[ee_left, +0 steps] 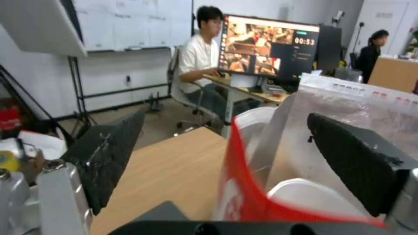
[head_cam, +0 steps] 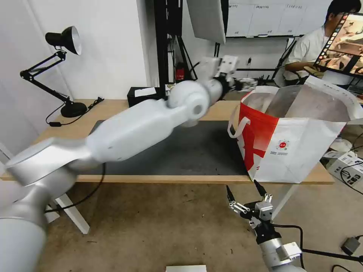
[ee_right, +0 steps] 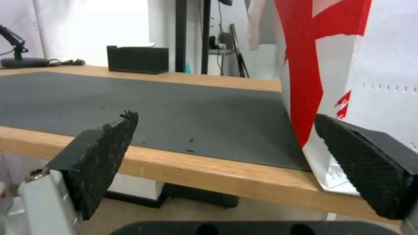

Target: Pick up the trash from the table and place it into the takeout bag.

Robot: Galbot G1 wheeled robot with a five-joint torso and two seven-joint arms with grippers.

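Long light-wood desk [head_cam: 211, 109] on white legs: standing across the head view, carrying a large dark grey rectangular mat [head_cam: 189, 151].

Large boxy red-and-white takeout bag [head_cam: 298, 132] with silver foil lining and white loop handles: sitting upright at the desk's right end, partly on the mat, mouth gaping open. In the left wrist view a white rounded piece of trash [ee_left: 313, 199] is lying inside it, its kind impossible to tell.

Left arm: reaching out over the desk, its left gripper [head_cam: 227, 73] hanging above the far edge just beside the bag's rim. The left wrist view is showing its black pads [ee_left: 109, 156] spread wide apart with nothing between them.

Black rectangular tissue box [head_cam: 145, 95]: resting at the back of the desk.

Right gripper [head_cam: 244, 194]: waiting below the desk's front edge, near the bag's lower corner, fingers [ee_right: 100, 156] splayed wide and holding nothing.
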